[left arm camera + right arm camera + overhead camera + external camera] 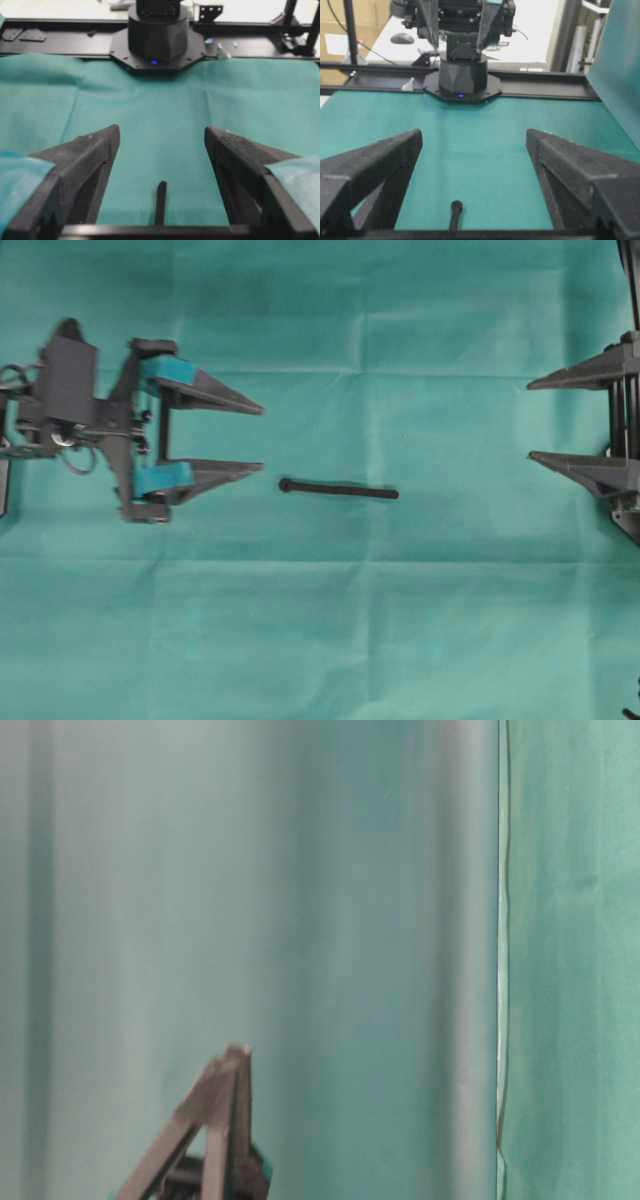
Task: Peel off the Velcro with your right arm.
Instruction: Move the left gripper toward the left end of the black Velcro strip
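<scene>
So we're at the approach: the Velcro [339,488] lies flat on the green cloth [320,640], our left gripper [262,439] just beside its rounded end, our right gripper [529,420] well apart, both wide and empty, needing to close in.

Two black robot arms are pictured: the left gripper [262,439] is fitted with long wedge fingers [210,392] wrapped in teal tape, with looped cables behind; the right gripper [530,419] is built with plain black pointed fingers [585,370].
</scene>
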`<state>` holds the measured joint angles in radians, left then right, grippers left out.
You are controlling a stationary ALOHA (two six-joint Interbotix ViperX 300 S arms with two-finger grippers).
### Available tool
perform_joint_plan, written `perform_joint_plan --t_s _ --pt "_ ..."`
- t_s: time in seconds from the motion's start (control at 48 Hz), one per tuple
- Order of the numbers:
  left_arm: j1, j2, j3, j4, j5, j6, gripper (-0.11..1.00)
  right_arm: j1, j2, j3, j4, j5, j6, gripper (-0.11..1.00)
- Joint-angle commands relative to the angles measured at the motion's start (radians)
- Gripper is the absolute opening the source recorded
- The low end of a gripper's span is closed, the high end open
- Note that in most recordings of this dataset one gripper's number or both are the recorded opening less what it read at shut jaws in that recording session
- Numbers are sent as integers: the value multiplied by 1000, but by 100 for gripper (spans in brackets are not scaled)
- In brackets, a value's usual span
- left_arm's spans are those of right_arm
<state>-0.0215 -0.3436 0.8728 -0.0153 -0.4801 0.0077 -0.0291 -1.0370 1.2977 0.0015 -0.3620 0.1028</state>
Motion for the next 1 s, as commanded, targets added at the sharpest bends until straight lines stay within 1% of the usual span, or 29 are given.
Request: perform_joint_plan --t_s 0.0,0.292,0.604,0.979 --pt "0 34 -58 0 -9 3 75 0 8 -14 2 -5 2 65" --pt "11 91 -101 -2 3 2 75 -2 6 -12 0 5 18 65" --pt "29 158 -132 0 26 0 75 -2 6 -6 -2 5 18 65" --pt "31 302 -232 0 67 2 75 0 6 6 -3 0 18 66"
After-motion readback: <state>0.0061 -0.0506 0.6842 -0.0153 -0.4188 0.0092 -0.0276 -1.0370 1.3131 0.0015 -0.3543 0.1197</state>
